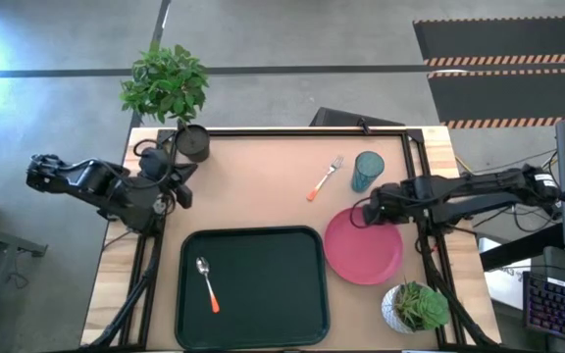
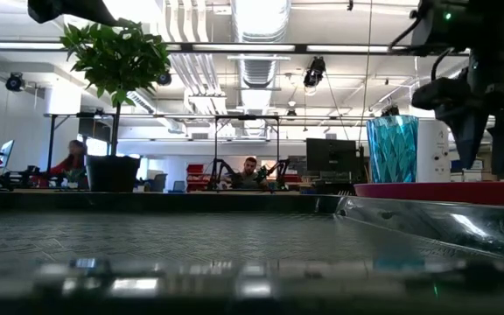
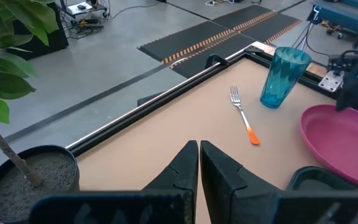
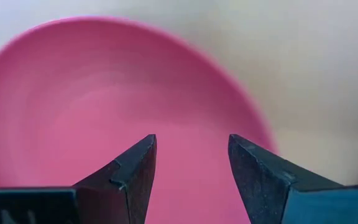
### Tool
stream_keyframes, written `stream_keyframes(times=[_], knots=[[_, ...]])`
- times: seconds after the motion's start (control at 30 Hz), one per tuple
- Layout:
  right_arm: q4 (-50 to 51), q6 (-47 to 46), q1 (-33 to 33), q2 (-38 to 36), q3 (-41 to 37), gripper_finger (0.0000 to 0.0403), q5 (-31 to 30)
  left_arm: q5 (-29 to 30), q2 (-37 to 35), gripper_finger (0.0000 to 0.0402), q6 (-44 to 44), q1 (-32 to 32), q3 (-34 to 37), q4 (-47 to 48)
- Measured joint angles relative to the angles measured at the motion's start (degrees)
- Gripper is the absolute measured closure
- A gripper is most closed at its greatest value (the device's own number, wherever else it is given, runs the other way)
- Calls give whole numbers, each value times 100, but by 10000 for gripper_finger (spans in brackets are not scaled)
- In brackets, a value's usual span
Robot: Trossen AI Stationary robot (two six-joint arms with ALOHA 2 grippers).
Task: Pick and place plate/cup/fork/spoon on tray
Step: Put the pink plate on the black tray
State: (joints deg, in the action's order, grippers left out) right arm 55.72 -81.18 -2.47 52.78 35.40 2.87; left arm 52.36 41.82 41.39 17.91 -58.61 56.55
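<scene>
The pink plate [image 1: 366,250] lies flat on the table, just right of the dark tray [image 1: 263,309]. My right gripper [image 4: 191,146] is open and points down over the plate's far part [image 1: 359,212], its fingers above the pink surface. The teal cup [image 1: 367,171] stands upright behind the plate. The orange-handled fork [image 1: 325,178] lies flat to the cup's left. The spoon [image 1: 208,282] lies in the tray's left half. My left gripper [image 3: 199,149] is shut and holds nothing, raised over the table's far left [image 1: 184,188].
A dark pot [image 1: 193,142] with a leafy plant [image 1: 165,80] stands at the far left corner, beside my left gripper. A small plant in a white pot [image 1: 415,306] stands at the near right, close to the plate. People sit in the room beyond the table.
</scene>
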Motion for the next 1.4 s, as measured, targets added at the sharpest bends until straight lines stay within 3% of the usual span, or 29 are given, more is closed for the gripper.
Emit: stream_keyframes(times=[0.23, 0.53, 0.8, 0.9, 1.1, 1.4], knots=[[414, 289, -328, 321, 0, 213, 81, -3, -138, 402, -106, -2, -2, 4], [378, 1016, -742, 1131, -66, 213, 660, -155, -201, 402, -323, 0, -1, 6], [-533, 1610, -963, 1771, -68, 218, 985, -174, -201, 402, -335, 0, -2, 7], [-747, 1748, -959, 1977, -65, 250, 1146, -173, -201, 402, -333, -1, -2, 7], [-789, 1928, -951, 2141, -52, 377, 1429, -173, -161, 402, -297, -2, -2, -4], [-734, 1836, -906, 1649, 184, 393, 1286, -168, -37, 402, -280, 0, -2, -54]])
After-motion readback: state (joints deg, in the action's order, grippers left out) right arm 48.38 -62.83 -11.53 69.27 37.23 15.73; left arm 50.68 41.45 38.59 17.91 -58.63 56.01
